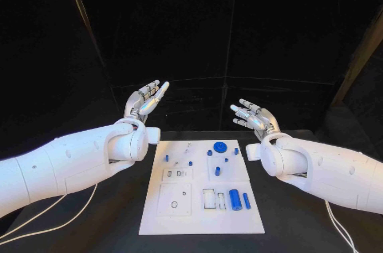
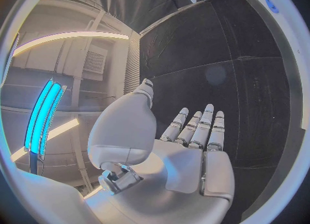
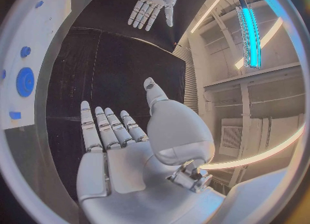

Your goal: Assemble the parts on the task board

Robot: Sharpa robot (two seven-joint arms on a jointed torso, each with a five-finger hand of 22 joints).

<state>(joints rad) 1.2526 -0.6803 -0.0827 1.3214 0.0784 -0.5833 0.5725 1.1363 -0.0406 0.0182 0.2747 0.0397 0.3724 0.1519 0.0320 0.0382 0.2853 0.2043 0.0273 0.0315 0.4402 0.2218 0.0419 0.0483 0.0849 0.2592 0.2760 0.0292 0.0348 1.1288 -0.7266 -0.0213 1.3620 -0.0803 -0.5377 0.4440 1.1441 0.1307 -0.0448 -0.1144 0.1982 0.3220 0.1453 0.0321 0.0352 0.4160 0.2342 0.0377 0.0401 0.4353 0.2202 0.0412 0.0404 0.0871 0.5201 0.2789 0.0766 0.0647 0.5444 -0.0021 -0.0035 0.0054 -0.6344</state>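
Hands raised, nothing picked up yet.
Left hand (image 1: 146, 101) and right hand (image 1: 255, 117) hover with fingers spread and empty beyond the board (image 1: 151, 222); lower slowly onto one blue part (image 1: 236, 199).

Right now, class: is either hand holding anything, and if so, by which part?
Nothing is held. The left hand and the right hand are both raised beyond the board, fingers apart, palms bare. The parts lie untouched.
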